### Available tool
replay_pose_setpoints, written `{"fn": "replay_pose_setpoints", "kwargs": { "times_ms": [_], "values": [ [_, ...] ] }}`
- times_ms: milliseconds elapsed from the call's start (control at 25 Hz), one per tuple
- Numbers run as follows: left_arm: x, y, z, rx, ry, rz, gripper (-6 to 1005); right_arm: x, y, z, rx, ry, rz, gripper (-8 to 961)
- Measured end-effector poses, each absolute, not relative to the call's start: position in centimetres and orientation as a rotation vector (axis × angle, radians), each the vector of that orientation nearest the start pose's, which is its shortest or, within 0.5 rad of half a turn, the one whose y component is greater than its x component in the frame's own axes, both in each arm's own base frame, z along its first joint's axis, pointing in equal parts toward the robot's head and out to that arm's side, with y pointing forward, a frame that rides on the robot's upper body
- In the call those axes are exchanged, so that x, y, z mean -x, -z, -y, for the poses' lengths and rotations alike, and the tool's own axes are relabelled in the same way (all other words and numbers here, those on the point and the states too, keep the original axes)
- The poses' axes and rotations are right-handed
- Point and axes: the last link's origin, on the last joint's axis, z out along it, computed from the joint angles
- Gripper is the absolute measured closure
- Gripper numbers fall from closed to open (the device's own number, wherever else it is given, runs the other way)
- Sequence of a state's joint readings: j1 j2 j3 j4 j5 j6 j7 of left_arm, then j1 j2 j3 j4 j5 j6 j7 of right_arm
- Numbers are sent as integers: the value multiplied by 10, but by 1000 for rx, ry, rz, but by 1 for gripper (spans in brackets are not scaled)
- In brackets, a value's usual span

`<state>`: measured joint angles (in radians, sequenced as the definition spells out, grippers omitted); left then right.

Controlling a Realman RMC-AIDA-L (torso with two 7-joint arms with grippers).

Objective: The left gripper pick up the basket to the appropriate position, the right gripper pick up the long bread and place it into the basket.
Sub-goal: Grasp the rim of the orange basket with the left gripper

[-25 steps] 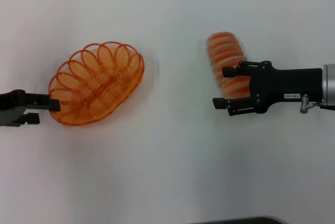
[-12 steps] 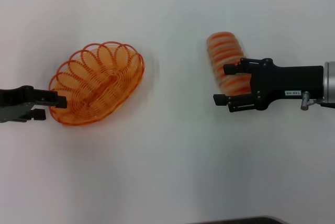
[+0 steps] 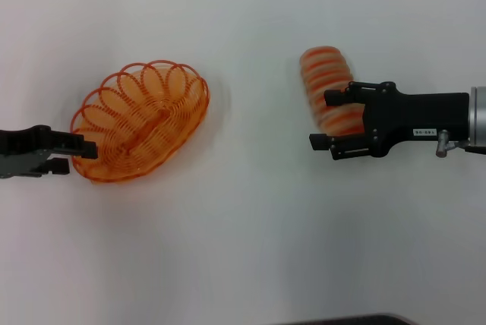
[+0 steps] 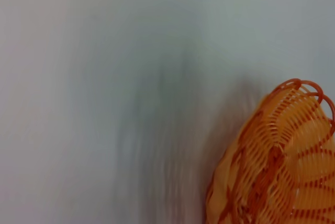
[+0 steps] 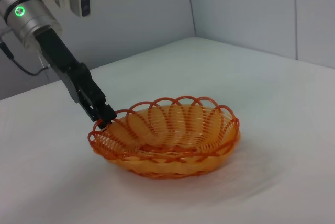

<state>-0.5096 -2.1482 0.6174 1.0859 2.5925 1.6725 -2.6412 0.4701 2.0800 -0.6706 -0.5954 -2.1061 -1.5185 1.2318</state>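
The orange wire basket [image 3: 140, 120] sits on the white table, left of centre; it also shows in the left wrist view [image 4: 277, 166] and the right wrist view [image 5: 167, 135]. My left gripper [image 3: 80, 158] is open at the basket's left rim, its upper finger reaching over the looped edge; the right wrist view shows its tip [image 5: 102, 120] touching the rim. The long bread [image 3: 323, 70], cream with orange stripes, lies right of centre. My right gripper [image 3: 323, 121] is open, its two fingers on either side of the bread's near end.
The white table [image 3: 243, 249] lies bare around the basket and the bread. Grey wall panels [image 5: 235, 4] stand behind the table. A dark edge [image 3: 342, 320] shows at the front of the head view.
My left gripper has stayed almost still at the basket's rim. My right gripper has stayed almost still around the bread. Basket and bread have not moved.
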Motion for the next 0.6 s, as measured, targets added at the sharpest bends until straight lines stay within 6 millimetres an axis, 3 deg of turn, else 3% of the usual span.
{"fn": "replay_pose_setpoints", "kwargs": {
  "times_ms": [200, 600],
  "values": [
    [293, -32, -312, 2080, 94, 2018, 427, -297, 16, -304, 2757, -548, -589, 25],
    [293, -31, -314, 2070, 97, 2016, 423, -297, 14, -305, 2751, -547, -580, 26]
  ]
}}
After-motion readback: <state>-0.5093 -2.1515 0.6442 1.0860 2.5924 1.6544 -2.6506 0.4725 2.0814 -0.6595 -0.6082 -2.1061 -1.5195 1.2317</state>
